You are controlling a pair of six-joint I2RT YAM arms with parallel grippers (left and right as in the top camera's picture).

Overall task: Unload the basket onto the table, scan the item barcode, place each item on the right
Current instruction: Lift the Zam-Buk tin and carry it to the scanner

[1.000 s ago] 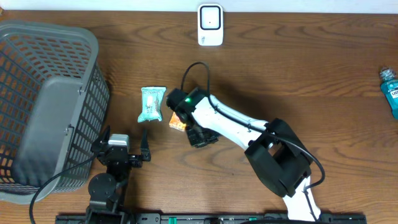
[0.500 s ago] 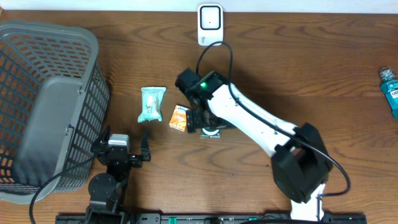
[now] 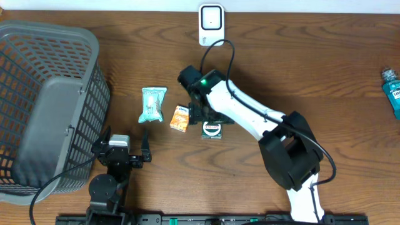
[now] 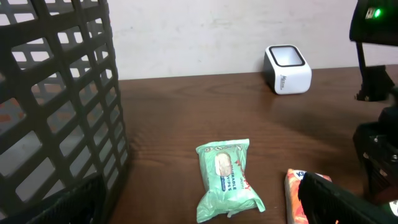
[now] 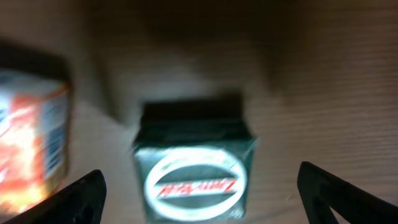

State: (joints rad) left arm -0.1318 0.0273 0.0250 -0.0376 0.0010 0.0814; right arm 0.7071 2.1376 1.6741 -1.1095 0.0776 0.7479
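Note:
A dark green box [image 3: 212, 130] with a white oval logo lies on the table; the right wrist view shows it close up [image 5: 194, 168], blurred. My right gripper [image 3: 207, 117] hovers just above it, open, its two fingertips wide on either side of the box [image 5: 205, 199] and not touching it. The white barcode scanner [image 3: 211, 25] stands at the table's far edge, also seen from the left wrist [image 4: 287, 69]. My left gripper [image 3: 142, 145] rests open at the front left [image 4: 199, 211], holding nothing.
An orange packet [image 3: 180, 118] lies just left of the box, and a green wipes packet [image 3: 152, 104] lies left of that. A grey mesh basket [image 3: 44, 106] fills the left side. A blue bottle [image 3: 392, 90] lies at the right edge.
My right gripper went from shut to open, and the dark green box now lies on the table below it. The right arm's elbow swung right, then back left. The left arm stayed still.

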